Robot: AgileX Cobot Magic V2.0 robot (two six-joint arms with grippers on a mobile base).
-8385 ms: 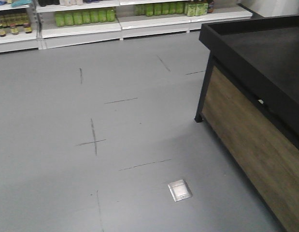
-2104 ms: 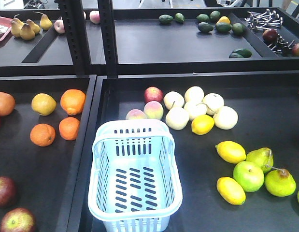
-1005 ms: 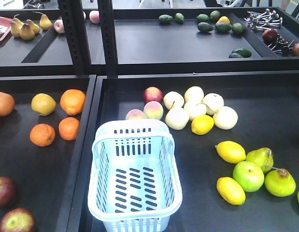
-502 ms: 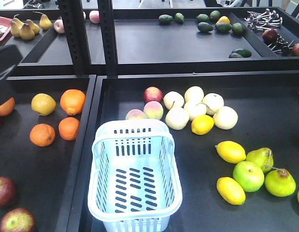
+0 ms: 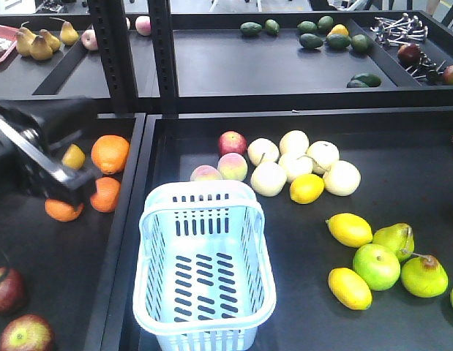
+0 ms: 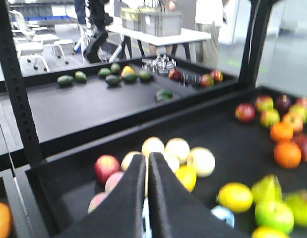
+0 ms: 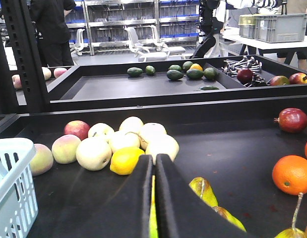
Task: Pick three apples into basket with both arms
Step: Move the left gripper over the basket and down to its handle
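Left arm (image 5: 37,150) hangs over the far half of the left tray (image 5: 36,248), well above the oranges (image 5: 109,153), hiding part of one. Left gripper (image 6: 146,157) is closed with nothing in it, fingers pressed almost together. Right gripper (image 7: 154,157) is the same, pinched closed and empty, and does not show in the front view.

The basket (image 5: 264,292) is empty. It sits in the near middle, in the right tray just beside the divider (image 5: 127,219).

Two apples lie in the near-left corner of the left tray, one (image 5: 5,289) farther than the other (image 5: 25,333) and both partly cut by the frame edge. They are well nearer than where your left arm is. A dark red fruit (image 7: 292,120) at the far right of the right wrist view may be the third, can't tell for sure.

Risks from here:
- Jaws closed. Come down like this and you push the apple away, it rolls. Open before descending.
- The arm is well above the oranges. Pulling back toward the near corner too low would knock them into the apples.
- Wrong pick. The reddish peaches (image 5: 219,168) just beyond the basket are not the target, nor are the oranges.
- Carrying across means you must clear the divider and the basket wall. A clip would drop the fruit or shove the basket, which looks light.
- The right gripper has a lemon (image 7: 126,159) and other yellow-green fruit close in front. A low sweep right would scatter them.
- Both arms over the basket at once could collide, so take turns.
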